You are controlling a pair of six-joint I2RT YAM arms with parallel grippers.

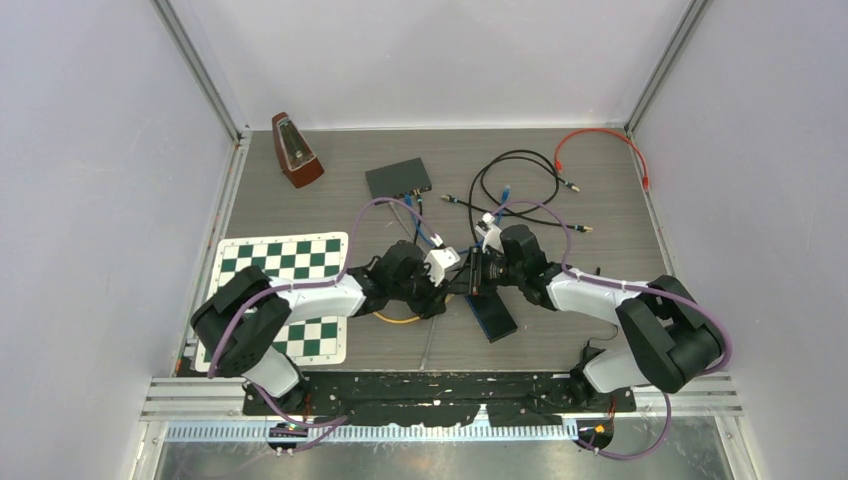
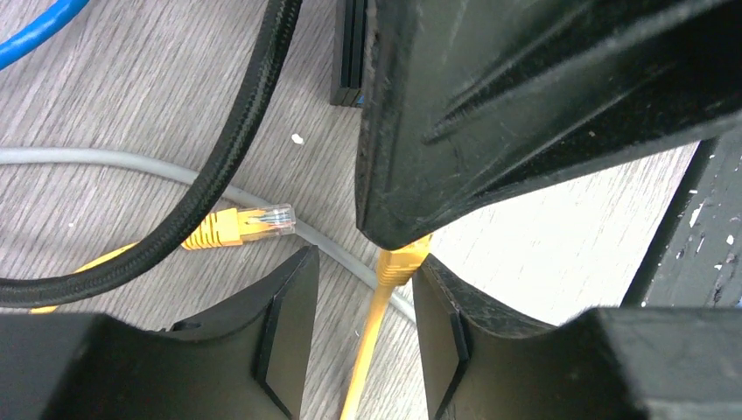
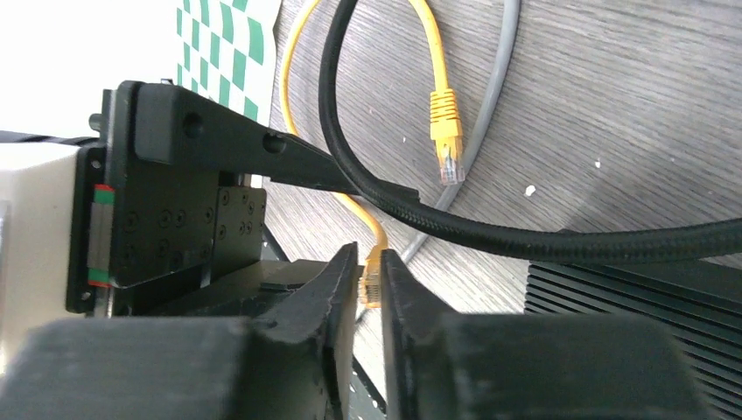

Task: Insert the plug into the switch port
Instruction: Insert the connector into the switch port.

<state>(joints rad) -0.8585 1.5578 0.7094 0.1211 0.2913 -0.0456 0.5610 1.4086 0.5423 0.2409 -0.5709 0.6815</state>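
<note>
A yellow cable ends in a plug [image 3: 372,278], and my right gripper [image 3: 369,262] is shut on that plug just above the table. In the left wrist view the same plug's boot [image 2: 401,262] sits between the fingers of my open left gripper [image 2: 363,262]. It touches only the right finger, and the cable trails down between the pads. The cable's other yellow plug [image 2: 255,220] lies loose on the wood. A black switch [image 1: 398,178] with cables in it sits at the back. A second dark box [image 1: 495,315] lies beside the right gripper [image 1: 475,272]. No port shows.
A thick black braided cable [image 3: 490,229] loops above the table in front of a finger of the left gripper, and a grey cable [image 2: 105,162] crosses the table under both grippers. A checkerboard mat [image 1: 285,262] lies at the left, a metronome [image 1: 296,150] at the back left, and a red cable [image 1: 600,140] at the back right.
</note>
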